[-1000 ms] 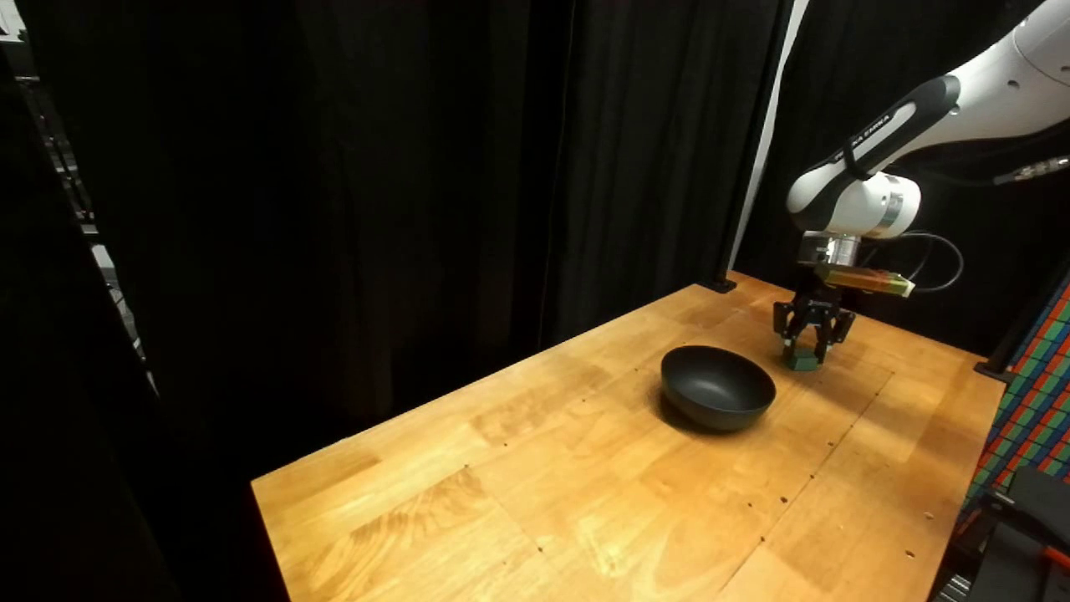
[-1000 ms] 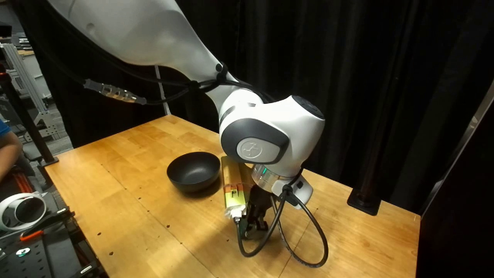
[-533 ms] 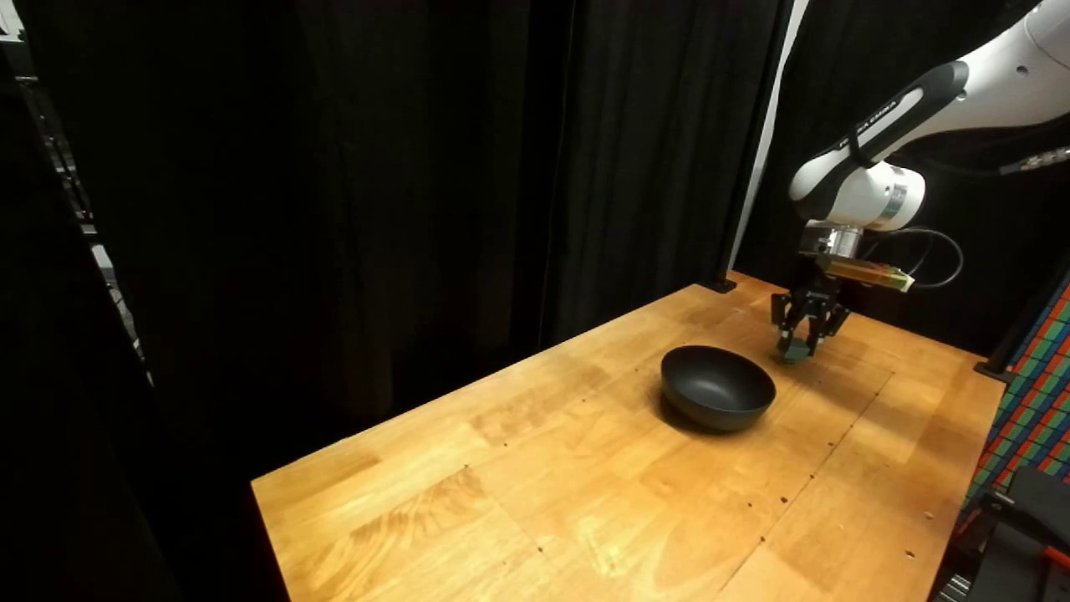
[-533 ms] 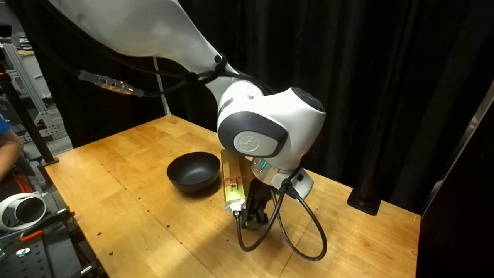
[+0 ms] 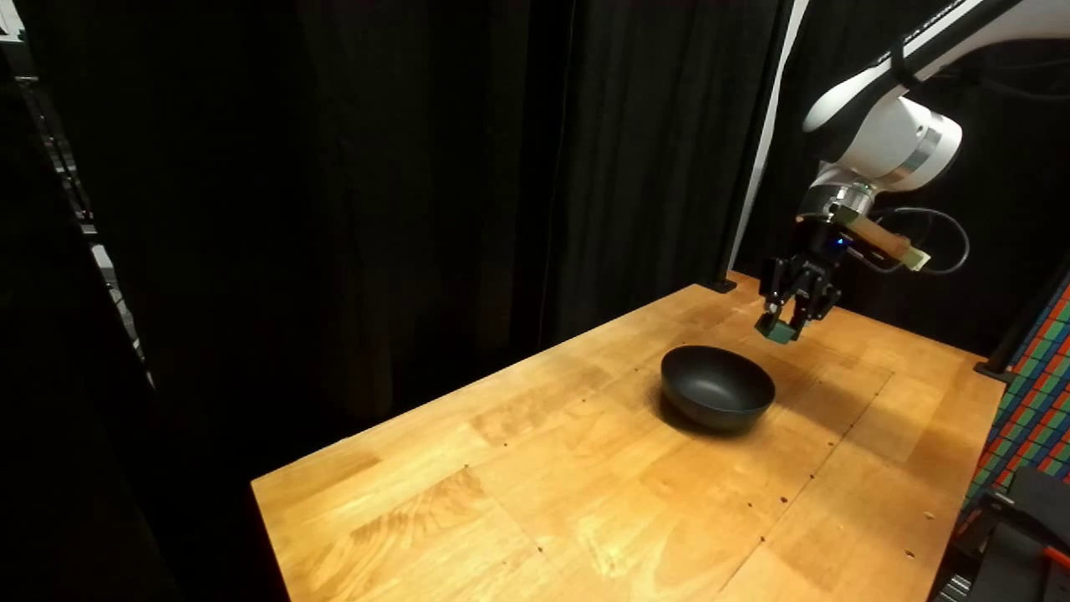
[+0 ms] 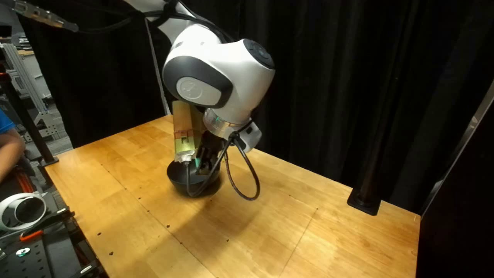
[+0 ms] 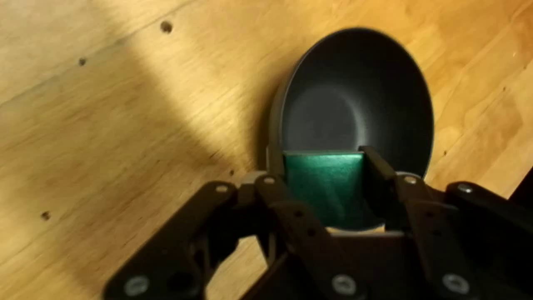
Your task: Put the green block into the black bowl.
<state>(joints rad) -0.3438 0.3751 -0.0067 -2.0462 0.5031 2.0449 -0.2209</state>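
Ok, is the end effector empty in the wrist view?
No, the end effector holds the green block between its fingers.

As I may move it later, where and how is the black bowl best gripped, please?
Probably by the rim, from above, one jaw inside, one outside: the black bowl stands upright, open side up, and that rim looks thin. The gripper holds the green block, so that must be released first.

Black curtains (image 6: 347,96) hang beyond the wooden table (image 6: 347,239). On the left, in an exterior view, I spot somebody in blue (image 6: 8,144); nearer me sit a white ring (image 6: 15,197) and something orange (image 6: 31,235) beside a perforated black board (image 6: 38,256).
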